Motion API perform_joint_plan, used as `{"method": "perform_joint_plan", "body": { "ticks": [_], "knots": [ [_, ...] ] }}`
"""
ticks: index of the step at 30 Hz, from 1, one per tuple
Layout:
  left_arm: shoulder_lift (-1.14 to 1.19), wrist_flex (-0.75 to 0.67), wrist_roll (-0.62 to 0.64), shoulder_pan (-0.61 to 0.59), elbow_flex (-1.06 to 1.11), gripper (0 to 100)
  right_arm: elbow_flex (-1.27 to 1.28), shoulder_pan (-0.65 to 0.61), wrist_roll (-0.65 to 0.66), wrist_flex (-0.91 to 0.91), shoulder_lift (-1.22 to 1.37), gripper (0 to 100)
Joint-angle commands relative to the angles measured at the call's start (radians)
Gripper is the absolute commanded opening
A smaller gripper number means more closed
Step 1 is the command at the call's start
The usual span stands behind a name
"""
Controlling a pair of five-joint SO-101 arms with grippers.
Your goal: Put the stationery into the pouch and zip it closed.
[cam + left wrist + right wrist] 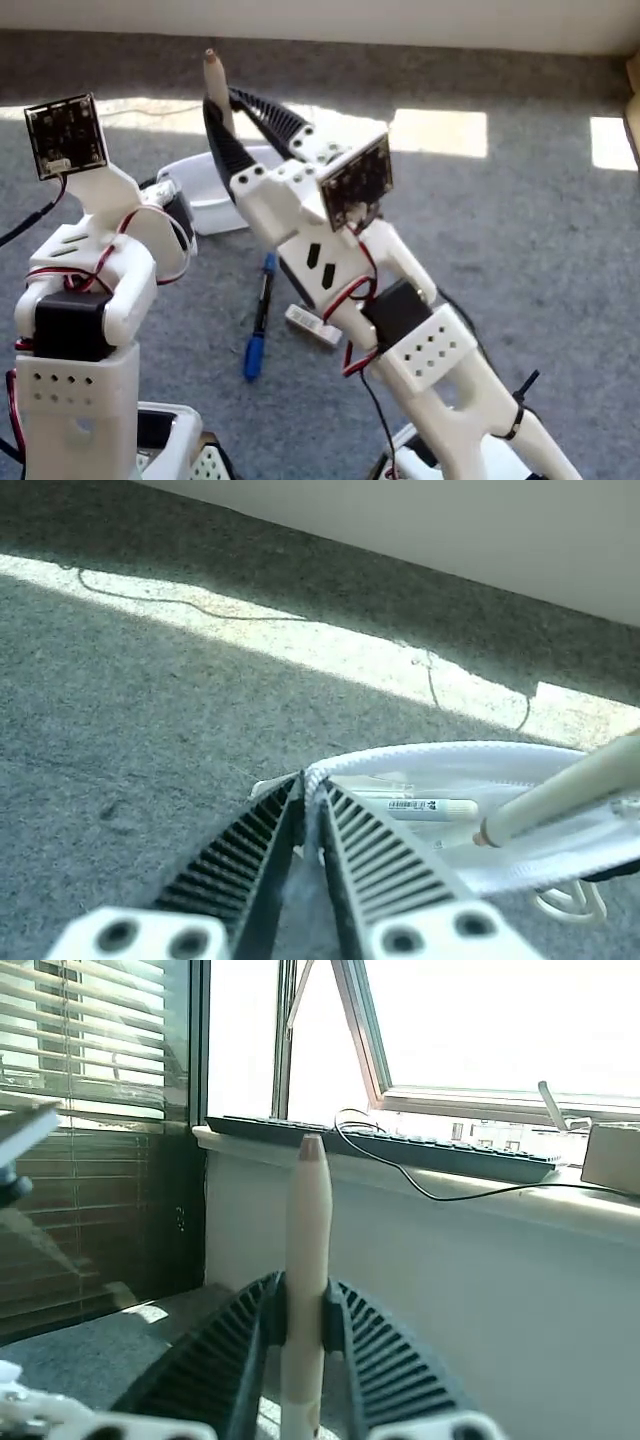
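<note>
Step in hand: judged to be loading the cream pen (307, 1200) into the pouch (450, 765).
Method, lead end: let the pen's lower end go first into the open mouth, with the barrel laid along the pouch's length.
Method, release: part the jaws only once most of the barrel is past the rim, or it may tip out onto the carpet (520, 230).
Method, support: the left gripper (305, 785) should hold the rim up and steady so the mouth does not sag.
Right gripper (305, 1285): jaws clamped on the cream pen mid-barrel, with the tip standing well above them.
Pen's lower end: over the pouch mouth; contact cannot be told.
Left gripper: jaws pinched together on the pouch's near rim.
Pouch: just beyond the left gripper's tips, below the right gripper, unzipped, with one white pen (430, 805) inside.
Outstanding: blue pen (258, 320) and small white block (313, 325), on the carpet behind the right gripper, under its arm.
</note>
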Motion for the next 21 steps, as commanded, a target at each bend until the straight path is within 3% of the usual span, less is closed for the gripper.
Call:
{"method": "perform_joint_plan", "body": {
  "ticks": [1,6,21],
  "knots": [
    [0.025,0.006,0.011,-0.013,-0.022,1,0.067,-0.002,-0.002,-0.124,-0.013,0.3],
    [0.025,0.006,0.011,-0.013,-0.022,1,0.154,0.031,-0.005,-0.213,-0.013,0.3],
    [0.025,0.006,0.012,-0.079,-0.022,1,0.214,0.036,-0.008,-0.163,-0.015,3.3]
  ]
}}
